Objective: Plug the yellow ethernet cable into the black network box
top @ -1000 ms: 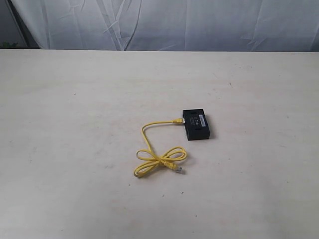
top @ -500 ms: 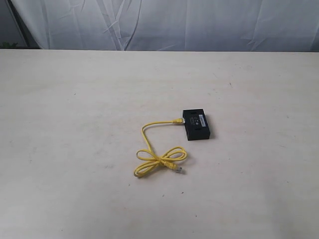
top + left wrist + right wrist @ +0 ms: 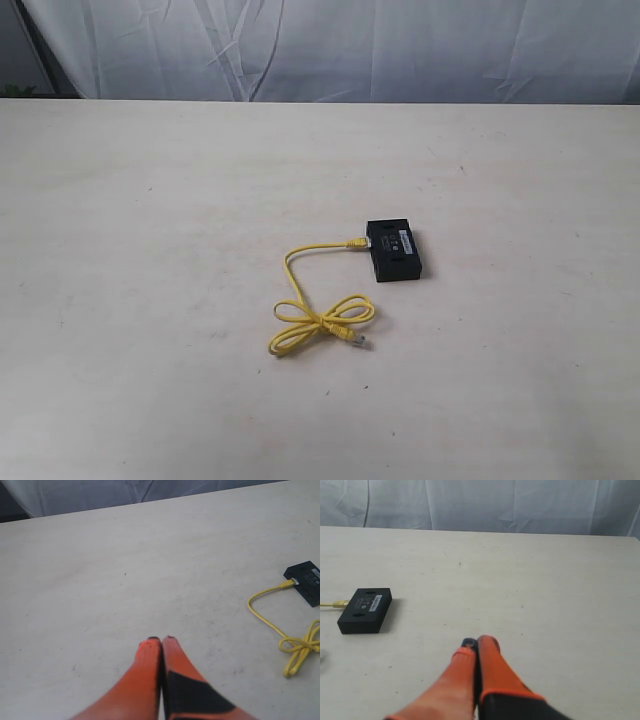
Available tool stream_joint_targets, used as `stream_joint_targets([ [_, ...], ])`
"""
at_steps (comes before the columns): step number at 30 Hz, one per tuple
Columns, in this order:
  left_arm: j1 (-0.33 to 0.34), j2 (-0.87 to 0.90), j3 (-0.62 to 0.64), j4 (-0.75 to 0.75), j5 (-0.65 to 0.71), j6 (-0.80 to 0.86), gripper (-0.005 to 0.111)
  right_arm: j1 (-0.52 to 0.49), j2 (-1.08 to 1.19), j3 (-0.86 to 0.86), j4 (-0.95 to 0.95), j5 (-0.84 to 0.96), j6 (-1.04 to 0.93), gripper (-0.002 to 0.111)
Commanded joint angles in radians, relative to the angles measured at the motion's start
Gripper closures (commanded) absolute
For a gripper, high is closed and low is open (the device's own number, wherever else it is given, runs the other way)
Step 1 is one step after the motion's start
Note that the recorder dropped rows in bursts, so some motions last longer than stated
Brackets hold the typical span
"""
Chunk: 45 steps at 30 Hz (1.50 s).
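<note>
Exterior view: yellow ethernet cable (image 3: 321, 321) knotted at 7 o'clock of black network box (image 3: 397, 252), one plug (image 3: 356, 242) against its side (seated? unclear). Closed, empty: left gripper (image 3: 161, 640), right gripper (image 3: 477, 642). Risk: snagging the cable drags the box.

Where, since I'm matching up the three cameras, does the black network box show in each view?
Exterior view: the black network box sits just right of the picture's centre.
Left wrist view: it is at that picture's right edge, partly cut off.
Right wrist view: it is near that picture's left edge, about mid-height.
Shared landmark: the yellow ethernet cable, whose end meets the box's long side in all three.
</note>
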Motion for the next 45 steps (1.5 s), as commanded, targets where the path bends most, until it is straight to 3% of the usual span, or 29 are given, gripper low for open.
stream_joint_targets([
  [1, 0.002, -0.008, 0.004, -0.001, -0.007, -0.005, 0.107, -0.006, -0.005, 0.004, -0.013, -0.023, -0.003, 0.109],
  [33, 0.002, -0.008, 0.004, -0.001, -0.007, -0.005, 0.107, -0.006, -0.005, 0.004, -0.078, -0.027, -0.003, 0.109],
  [40, 0.002, -0.008, 0.004, -0.001, -0.007, -0.005, 0.107, -0.006, -0.005, 0.004, 0.084, -0.027, -0.003, 0.109],
  [45, 0.002, -0.008, 0.004, -0.001, -0.007, -0.005, 0.107, -0.006, -0.005, 0.004, 0.061, -0.027, -0.003, 0.109],
])
